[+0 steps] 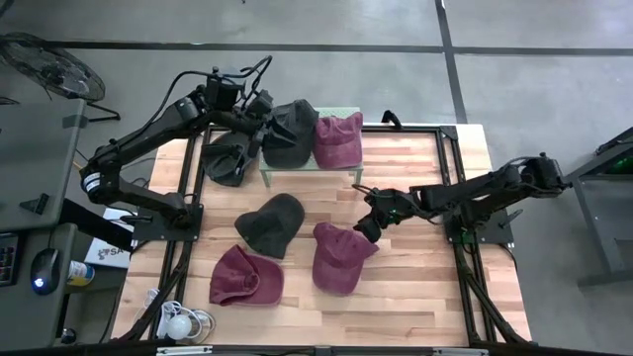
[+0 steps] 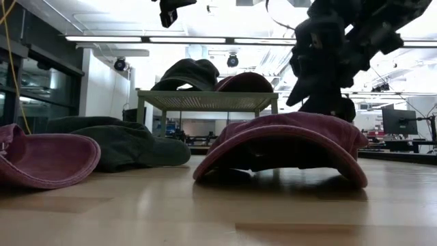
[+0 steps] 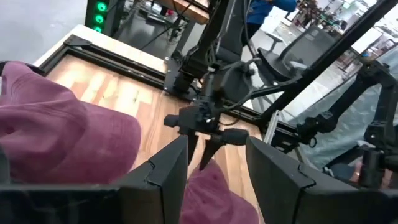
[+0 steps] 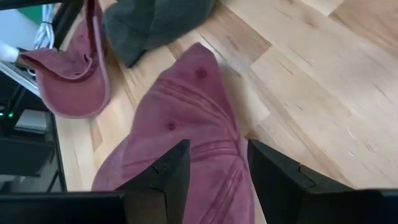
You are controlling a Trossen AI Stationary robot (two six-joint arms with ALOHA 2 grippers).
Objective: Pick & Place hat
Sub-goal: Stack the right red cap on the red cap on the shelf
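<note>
Because the hats are being gathered onto the green shelf (image 1: 341,174) at the far side of the surface (image 1: 425,287), that shelf is already loaded: a dark hat (image 1: 290,132) and a maroon hat (image 1: 338,138) sit side by side on it, and another dark hat (image 1: 227,158) lies just left of it. Three hats remain loose nearer the front: a dark one (image 1: 270,222) mid-surface, a maroon one (image 1: 246,276) near left, and the maroon cap (image 1: 339,257) right of centre, which is judged to be the one now wanted.

The left arm is stretched over the shelf, its gripper (image 1: 255,127) at the dark hats there. In its wrist view the jaws stand apart with nothing seen between them, so a release is judged likelier than a grip.

The right gripper (image 1: 372,223) is lowered towards the far right edge of the cap, presumably for a pinch on the crown. Its jaws are parted, still short of the cloth (image 4: 186,124); the cap lies flat on the wood, not yet lifted.
</note>
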